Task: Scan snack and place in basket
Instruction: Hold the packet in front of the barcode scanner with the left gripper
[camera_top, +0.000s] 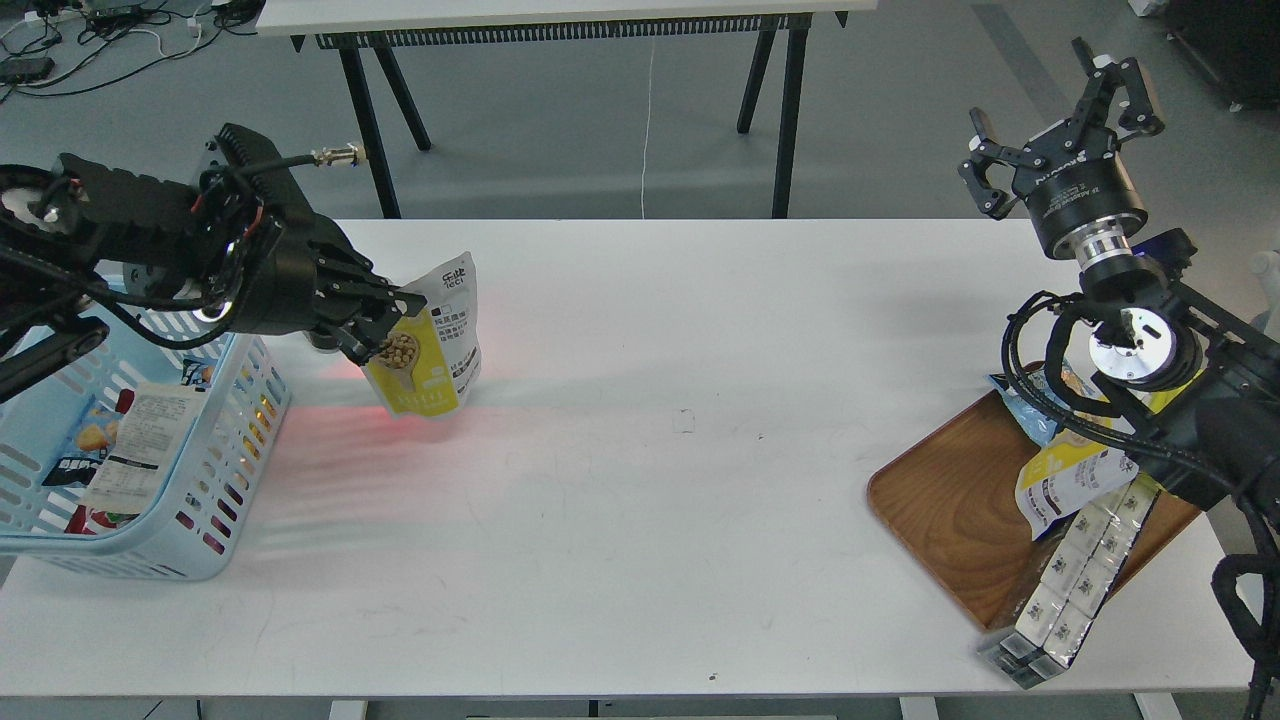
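The snack (432, 340) hangs pinched in my left gripper (395, 318), held above the table (640, 450) just right of the basket (215, 500), over a red glow on the tabletop. My right gripper (1060, 130) is raised far right of the basket, out past the table's back edge, its fingers spread and holding nothing.

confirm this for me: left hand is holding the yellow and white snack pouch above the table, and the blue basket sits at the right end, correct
Not quite. The head view shows the basket at the table's left end, not the right. The left hand does hold the snack pouch above the table.
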